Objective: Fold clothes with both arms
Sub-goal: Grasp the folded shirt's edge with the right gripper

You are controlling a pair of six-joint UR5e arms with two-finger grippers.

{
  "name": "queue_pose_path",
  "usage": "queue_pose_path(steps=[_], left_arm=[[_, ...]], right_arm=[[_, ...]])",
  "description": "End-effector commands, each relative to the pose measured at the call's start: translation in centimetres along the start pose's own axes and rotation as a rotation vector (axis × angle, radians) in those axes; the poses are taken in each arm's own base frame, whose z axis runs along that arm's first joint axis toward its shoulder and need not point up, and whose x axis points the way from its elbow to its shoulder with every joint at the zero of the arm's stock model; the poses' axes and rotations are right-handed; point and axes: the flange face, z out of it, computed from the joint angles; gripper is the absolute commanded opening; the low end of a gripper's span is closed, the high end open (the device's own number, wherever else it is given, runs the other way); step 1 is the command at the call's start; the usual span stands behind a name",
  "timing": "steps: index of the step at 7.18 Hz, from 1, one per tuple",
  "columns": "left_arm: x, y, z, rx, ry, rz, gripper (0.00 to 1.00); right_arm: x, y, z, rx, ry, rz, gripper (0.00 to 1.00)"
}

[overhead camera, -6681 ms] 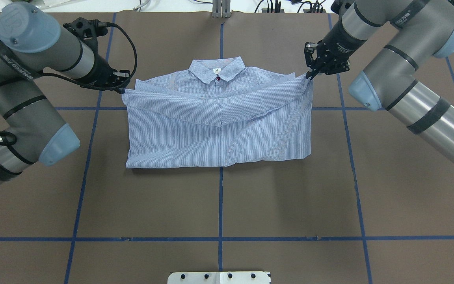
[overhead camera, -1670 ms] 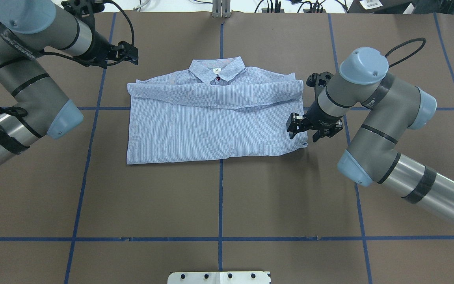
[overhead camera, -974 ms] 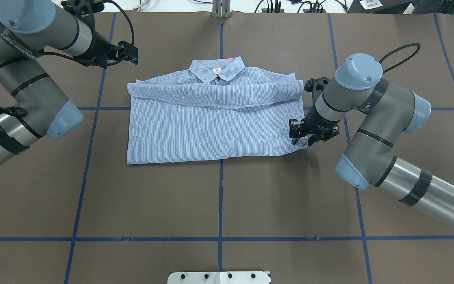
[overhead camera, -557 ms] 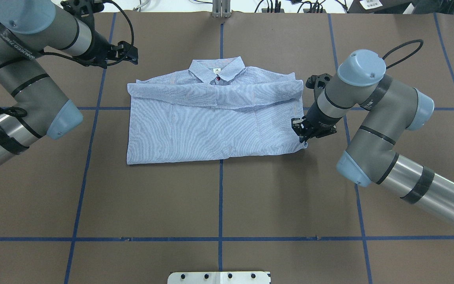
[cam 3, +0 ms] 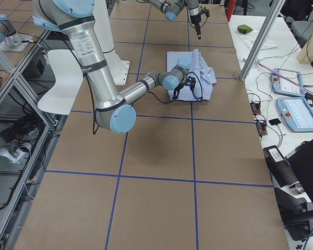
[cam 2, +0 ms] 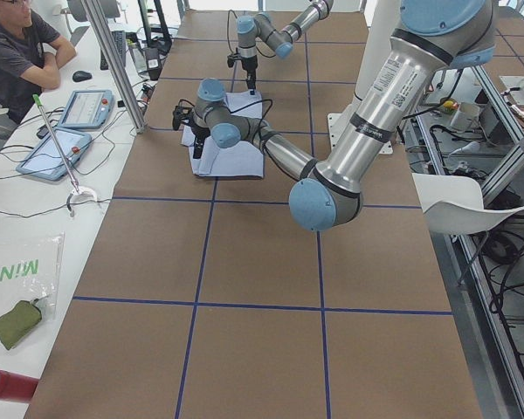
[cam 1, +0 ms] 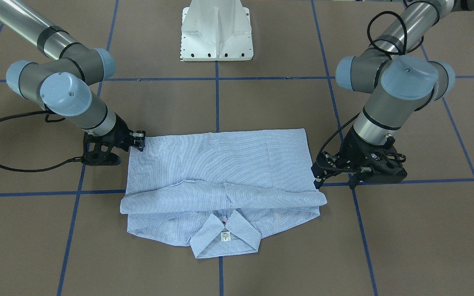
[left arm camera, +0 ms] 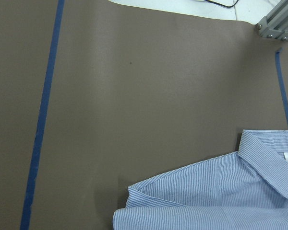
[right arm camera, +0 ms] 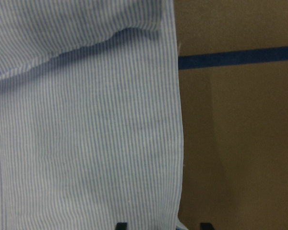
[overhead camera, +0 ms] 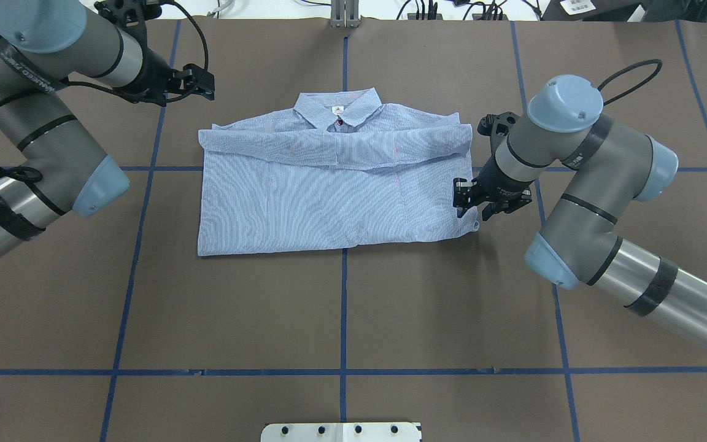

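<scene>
Mid-desk, on the brown paper-covered desk (overhead camera: 341, 319) w/ its blue tape grid, lies the light blue, finely white-striped button-up shirt (overhead camera: 335, 196). It is folded to a wide rectangle, sleeves laid across the chest, collar (overhead camera: 337, 104) on the side away from the robot.

The black two-finger right tool (overhead camera: 472, 212) sits at the shirt's right edge, near the lower corner. The overhead view leaves its grip unclear. The right wrist cam settles it: two black fingertips (right arm camera: 121, 225) are slightly apart, w/ the cloth edge running btwn them, unpinched.

The black left tool (overhead camera: 208, 86) is over bare desk near the shirt's left shoulder, clear of the cloth. The front-facing view shows its prongs spread w/ nothing btwn. The left wrist cam shows no fingers, only shoulder fold, collar and tape.

Only the front-facing view shows the white pedestal base (cam 1: 217, 31) in full. Only the side views show the operators' bench: a seated person in a dark grey tee (cam 2: 17, 52) and two tablets (cam 2: 92, 106).

Writing:
- The small white neck label (cam 1: 225, 235) has a dark "2". A dark red button (overhead camera: 339, 123) sits just by it.
- A black band on the grey left arm (overhead camera: 40, 110) has white lettering, illegible.
- A clear bag (cam 2: 13, 271) on the bench shows green capitals, approx. "MINI" upside down.
</scene>
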Motion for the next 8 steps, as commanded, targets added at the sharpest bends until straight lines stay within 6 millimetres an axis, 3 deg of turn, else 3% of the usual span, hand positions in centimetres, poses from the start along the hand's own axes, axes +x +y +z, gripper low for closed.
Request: queue_pose_path(steps=[1, 3, 5, 6, 8], left_arm=[[0.0, 0.0, 0.0, 0.0, 0.0, 0.0, 0.99], [0.0, 0.0, 0.0, 0.0, 0.0, -0.002, 0.99], [-0.05, -0.01, 0.06, 0.0, -0.002, -0.002, 0.99], [0.0, 0.0, 0.0, 0.0, 0.0, -0.002, 0.99], [-0.05, -0.01, 0.06, 0.0, -0.002, -0.002, 0.99]], right_arm=[[0.02, -0.04, -0.03, 0.002, 0.001, 0.008, 0.56], [0.06, -0.11, -0.1, 0.003, 0.001, 0.01, 0.42], [0.1, -0.32, -0.34, 0.008, -0.001, 0.011, 0.4], [0.1, -0.32, -0.34, 0.008, -0.001, 0.011, 0.23], [-0.08, -0.12, -0.33, 0.005, -0.004, 0.002, 0.02]])
